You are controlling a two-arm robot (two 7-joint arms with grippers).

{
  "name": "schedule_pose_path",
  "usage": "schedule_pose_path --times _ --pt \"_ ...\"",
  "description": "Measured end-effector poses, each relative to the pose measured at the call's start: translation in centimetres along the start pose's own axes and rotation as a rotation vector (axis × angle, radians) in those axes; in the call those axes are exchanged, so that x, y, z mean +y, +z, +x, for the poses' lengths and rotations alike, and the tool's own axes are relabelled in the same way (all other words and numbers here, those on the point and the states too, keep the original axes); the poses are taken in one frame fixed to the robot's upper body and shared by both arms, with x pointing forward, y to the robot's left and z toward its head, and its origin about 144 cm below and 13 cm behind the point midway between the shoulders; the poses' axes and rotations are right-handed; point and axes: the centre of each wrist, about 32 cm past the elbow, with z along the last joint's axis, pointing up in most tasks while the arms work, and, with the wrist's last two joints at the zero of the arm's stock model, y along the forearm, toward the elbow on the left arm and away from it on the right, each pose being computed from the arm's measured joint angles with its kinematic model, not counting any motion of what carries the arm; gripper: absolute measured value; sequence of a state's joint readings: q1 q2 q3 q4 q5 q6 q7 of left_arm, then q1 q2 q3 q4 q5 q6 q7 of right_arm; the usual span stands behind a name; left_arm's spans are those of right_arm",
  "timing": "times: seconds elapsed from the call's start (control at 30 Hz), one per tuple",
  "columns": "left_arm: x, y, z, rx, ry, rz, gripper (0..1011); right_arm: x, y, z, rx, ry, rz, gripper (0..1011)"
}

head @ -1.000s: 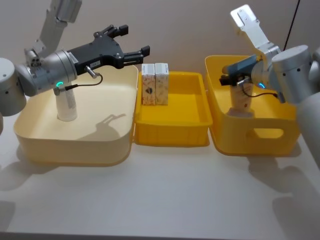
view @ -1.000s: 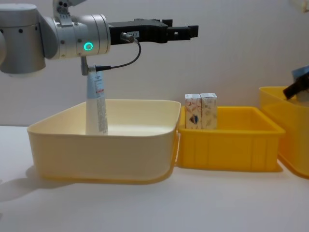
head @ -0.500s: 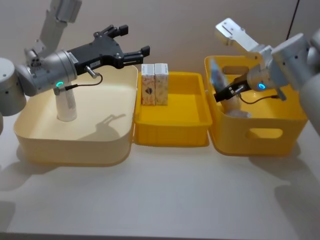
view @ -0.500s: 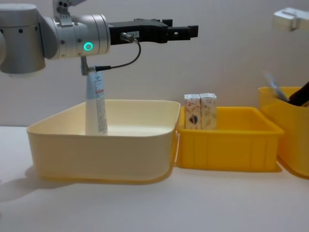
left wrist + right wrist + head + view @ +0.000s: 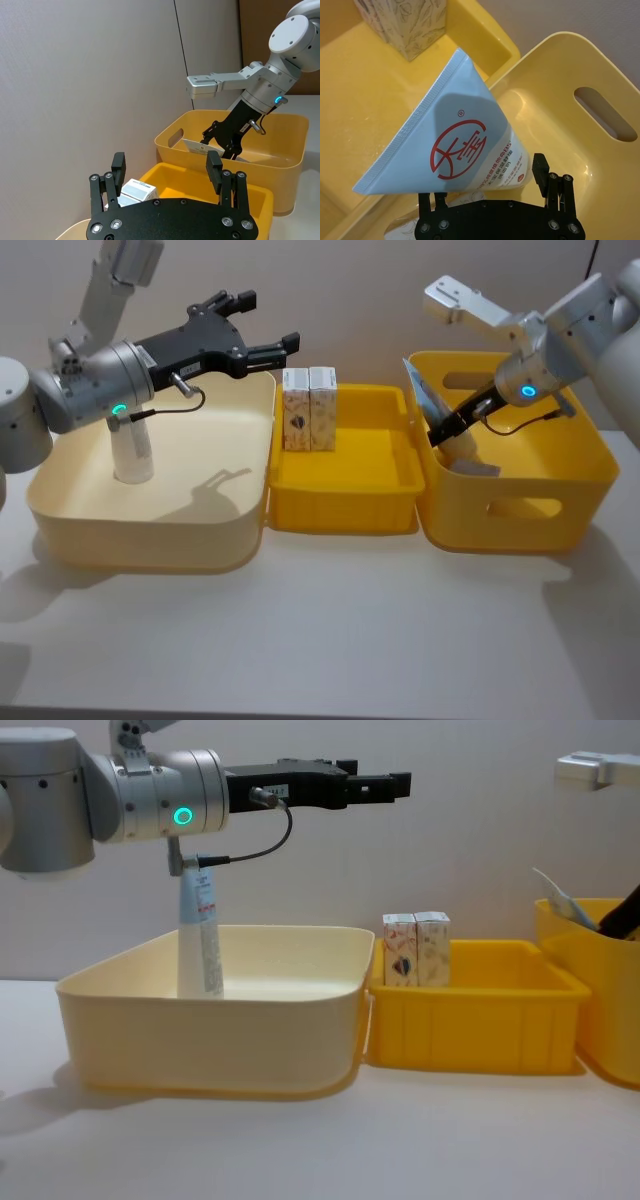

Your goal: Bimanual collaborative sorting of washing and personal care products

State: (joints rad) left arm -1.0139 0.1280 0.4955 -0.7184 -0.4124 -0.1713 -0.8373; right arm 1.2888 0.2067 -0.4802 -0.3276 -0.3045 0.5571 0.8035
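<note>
On the tube, red round logo.

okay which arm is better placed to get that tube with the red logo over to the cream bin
Right. Its tool is open at the red-logo tube, in the deep yellow bin. The left tool hovers open above the cream bin, well placed to receive it.

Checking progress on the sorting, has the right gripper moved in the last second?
Yes. The right gripper, open at the pale-blue squeeze tube with the red round logo, has swung from the middle of the deep yellow plastic bin toward its left wall.
</note>
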Motion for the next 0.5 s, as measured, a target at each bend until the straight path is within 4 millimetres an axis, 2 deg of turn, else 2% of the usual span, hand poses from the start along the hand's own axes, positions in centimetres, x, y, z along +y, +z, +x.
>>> schedule_pose_path --times 0.5 --pt "0.01 0.0 0.01 0.0 0.0 0.0 1002 -0.36 0.22 0.87 -0.012 0.042 -0.023 998"
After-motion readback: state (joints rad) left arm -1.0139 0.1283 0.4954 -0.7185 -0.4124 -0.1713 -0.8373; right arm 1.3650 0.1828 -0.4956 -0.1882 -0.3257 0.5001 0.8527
